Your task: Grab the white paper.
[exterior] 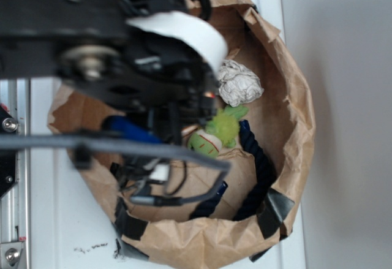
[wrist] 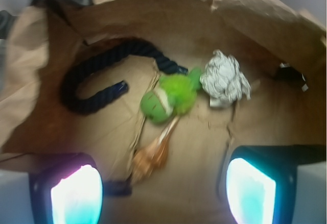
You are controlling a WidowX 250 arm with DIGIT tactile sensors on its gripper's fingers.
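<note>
Where green plush (wrist: 171, 97) lies — white paper (wrist: 223, 78) touching.

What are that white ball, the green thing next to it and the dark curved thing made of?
The white ball looks like crumpled paper: matte, with sharp grey creases. The green toy seems to be plush fabric, its surface fuzzy and soft-edged. The dark rope looks like twisted fibre cord, ridged along its length. All lie in a brown paper bag, wrinkled and dull.
</note>
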